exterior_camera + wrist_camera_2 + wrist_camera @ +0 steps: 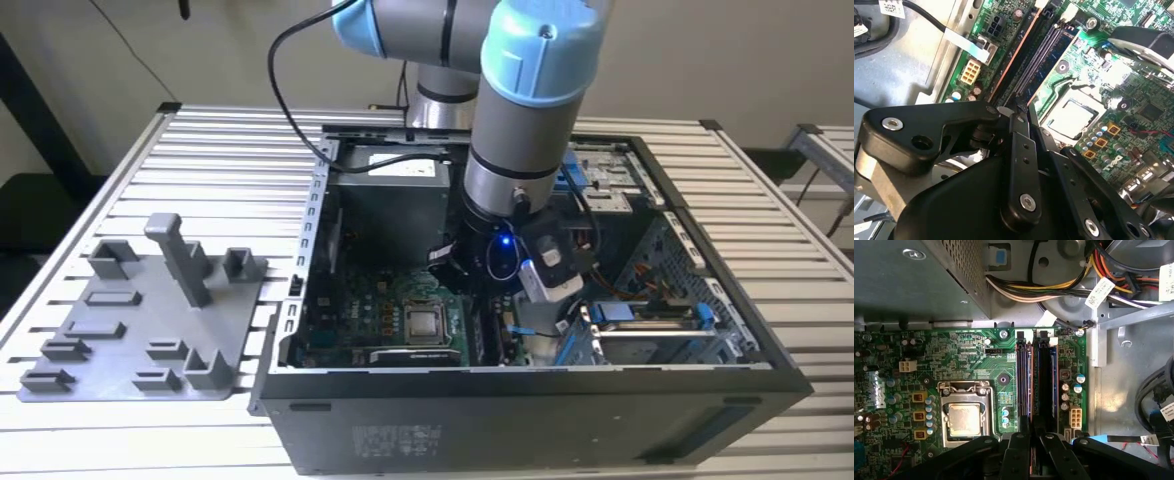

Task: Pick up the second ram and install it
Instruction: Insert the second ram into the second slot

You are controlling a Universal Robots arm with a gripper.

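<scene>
In both wrist views the end effector is seen w/ its fingers drawn close together, clenched. A thin brownish-dark strip is judged to be clamped between them, edge-on. It is taken as the second ram, though most of it is hidden by the fingers.

Directly beyond the fingertips the two long memory slots are found, near the edge of the motherboard by the white connector. Their long axis runs straight away from the end effector, approx. in line w/ the held strip. So the ram is judged to be parallel to the slots and just above them. Whether it is seated cannot be told.

Beside the slots the CPU socket is seen. Farther, by the case wall, the cable bundle is lying.
</scene>
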